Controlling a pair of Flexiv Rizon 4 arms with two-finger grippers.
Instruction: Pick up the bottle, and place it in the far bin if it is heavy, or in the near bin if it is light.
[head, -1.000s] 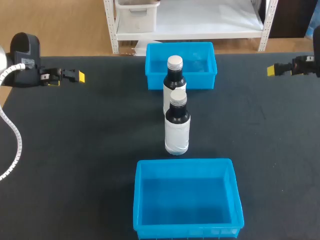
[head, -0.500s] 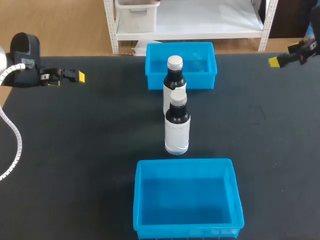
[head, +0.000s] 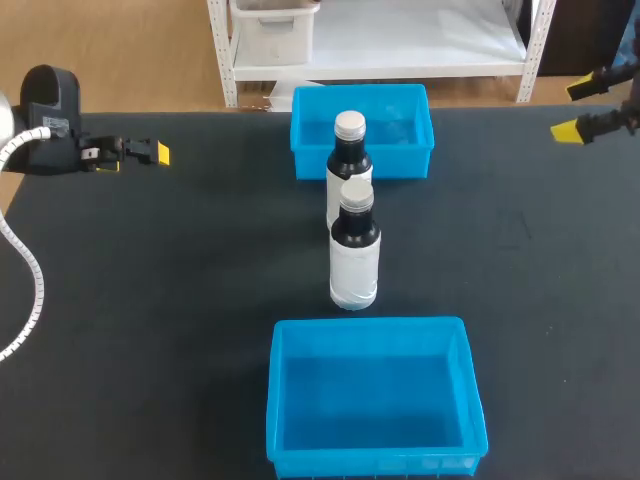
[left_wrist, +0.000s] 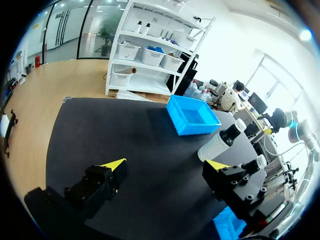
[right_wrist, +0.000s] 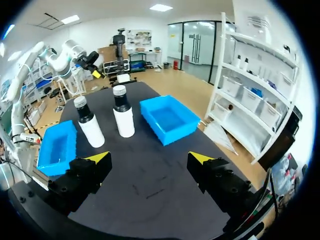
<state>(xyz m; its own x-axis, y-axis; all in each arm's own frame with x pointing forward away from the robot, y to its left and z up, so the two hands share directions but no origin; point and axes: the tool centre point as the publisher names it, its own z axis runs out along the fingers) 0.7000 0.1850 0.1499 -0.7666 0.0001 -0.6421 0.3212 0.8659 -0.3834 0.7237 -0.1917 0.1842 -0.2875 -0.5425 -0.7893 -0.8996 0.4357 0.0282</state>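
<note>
Two dark bottles with white labels and white caps stand upright in line in the head view. The far bottle (head: 349, 160) stands just in front of the far blue bin (head: 306, 150). The near bottle (head: 354, 255) stands between it and the near blue bin (head: 277, 400). My left gripper (head: 158, 153) hovers at the table's far left, open and empty, well away from both bottles. My right gripper (head: 585, 108) is at the far right corner, open and empty. Seen from the right wrist, the bottles (right_wrist: 90, 129) (right_wrist: 123, 117) lie well ahead of the right gripper (right_wrist: 149, 157). The left wrist view shows its gripper (left_wrist: 165, 165) open.
The black table (head: 180, 300) has bare cloth to either side of the bottles and bins. Both bins hold nothing. A white cable (head: 30, 270) from my left arm hangs over the table's left edge.
My right gripper has moved back and to the right toward the table's far corner and has turned, so both yellow tips now show. The left arm and bottles have not moved.
</note>
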